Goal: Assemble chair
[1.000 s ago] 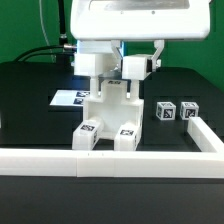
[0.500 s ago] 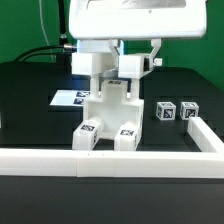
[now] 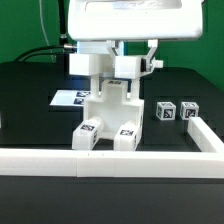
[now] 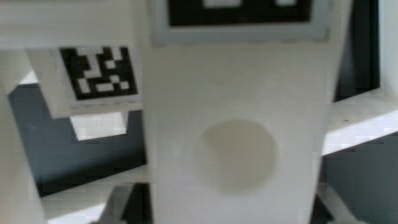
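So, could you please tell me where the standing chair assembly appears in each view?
Exterior view: the chair assembly stands at centre, behind the border rail, right under the hand.
Wrist view: its broad white upright fills the middle, very close.
Shared landmark: the black-and-white tags on its parts; which matches which, I cannot tell.

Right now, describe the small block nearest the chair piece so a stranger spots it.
Start at the tall white chair piece standing mid-table. On the exterior view's right of it, two small white blocks sit side by side on the black table. Yours is the block closer to the chair piece; its twin sits nearer the side rail.
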Controlling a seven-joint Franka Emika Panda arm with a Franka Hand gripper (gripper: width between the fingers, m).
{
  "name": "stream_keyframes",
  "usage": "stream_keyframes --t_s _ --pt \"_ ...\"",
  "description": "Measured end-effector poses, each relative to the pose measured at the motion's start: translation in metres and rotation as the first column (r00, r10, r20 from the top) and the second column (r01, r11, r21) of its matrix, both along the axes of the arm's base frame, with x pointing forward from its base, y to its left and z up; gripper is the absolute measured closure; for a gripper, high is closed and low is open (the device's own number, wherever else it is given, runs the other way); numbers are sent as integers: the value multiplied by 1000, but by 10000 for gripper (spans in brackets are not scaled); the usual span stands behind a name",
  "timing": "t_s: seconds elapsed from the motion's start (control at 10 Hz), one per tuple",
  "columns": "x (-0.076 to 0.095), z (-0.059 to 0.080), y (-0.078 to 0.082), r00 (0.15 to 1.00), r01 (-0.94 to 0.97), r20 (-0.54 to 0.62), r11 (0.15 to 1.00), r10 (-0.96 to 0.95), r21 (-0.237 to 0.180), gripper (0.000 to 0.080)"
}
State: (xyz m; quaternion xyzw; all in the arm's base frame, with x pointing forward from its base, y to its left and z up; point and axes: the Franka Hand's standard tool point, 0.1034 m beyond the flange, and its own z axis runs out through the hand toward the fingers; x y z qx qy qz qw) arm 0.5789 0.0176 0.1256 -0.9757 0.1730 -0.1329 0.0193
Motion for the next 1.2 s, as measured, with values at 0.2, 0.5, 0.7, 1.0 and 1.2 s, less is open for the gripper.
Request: stream_keyframes --t_s 0.2,0.5,0.7,1.0,1.2 --pt "1 0 0 1000 -14 -1 1000 14 -4 514" --pt "6 0 -3 1000 -13 6 1000 13 -9 514" --pt "8 1 -2 1000 -13 1 1000 13 -6 514" --pt "8 0 -2 1000 -13 -1 1000 13 -6 514" --pt "9 0 -3 1000 -13 -1 1000 13 -7 514"
